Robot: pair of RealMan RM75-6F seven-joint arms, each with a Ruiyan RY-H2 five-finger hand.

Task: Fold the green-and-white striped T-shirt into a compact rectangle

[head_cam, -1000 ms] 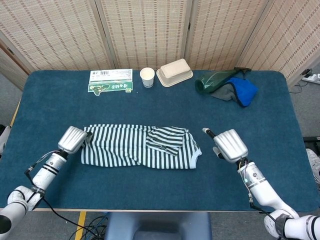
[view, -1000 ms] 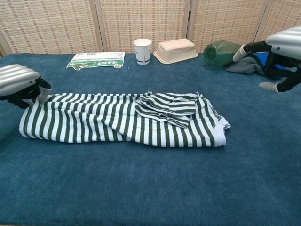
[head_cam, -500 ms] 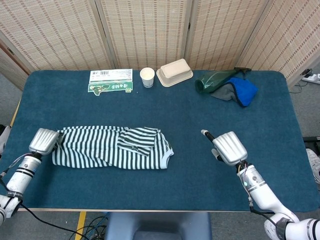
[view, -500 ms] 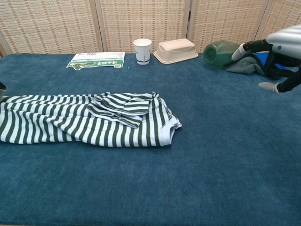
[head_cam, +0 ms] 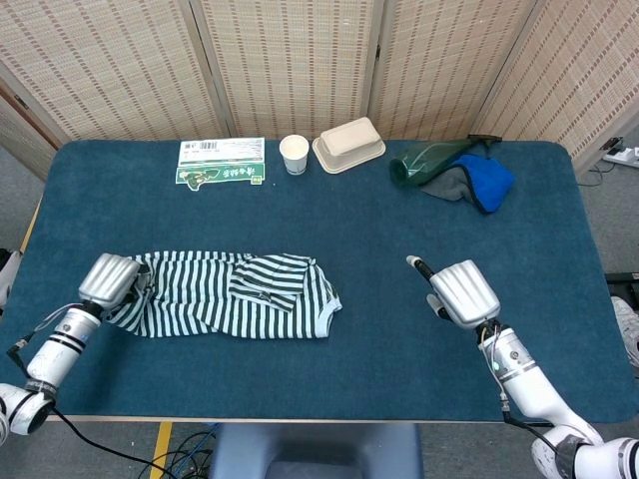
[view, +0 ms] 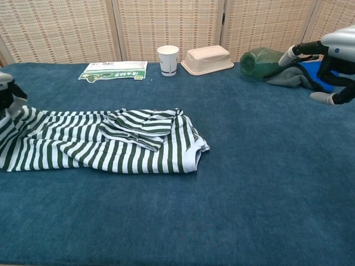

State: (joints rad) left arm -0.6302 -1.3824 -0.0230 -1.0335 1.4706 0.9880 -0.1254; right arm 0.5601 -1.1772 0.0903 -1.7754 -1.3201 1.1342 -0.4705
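Left hand [head_cam: 110, 280] gripping the striped shirt's [head_cam: 235, 294] end, cloth bunched under its fingers, right hand [head_cam: 462, 293] empty, fingers apart, booklet [head_cam: 221, 162] print unreadable

No words or numbers can be read here. The green and white packet [head_cam: 221, 162] near the top of the frame, left of the middle, has a barcode and some print on it, but the print is too small and blurry to read.
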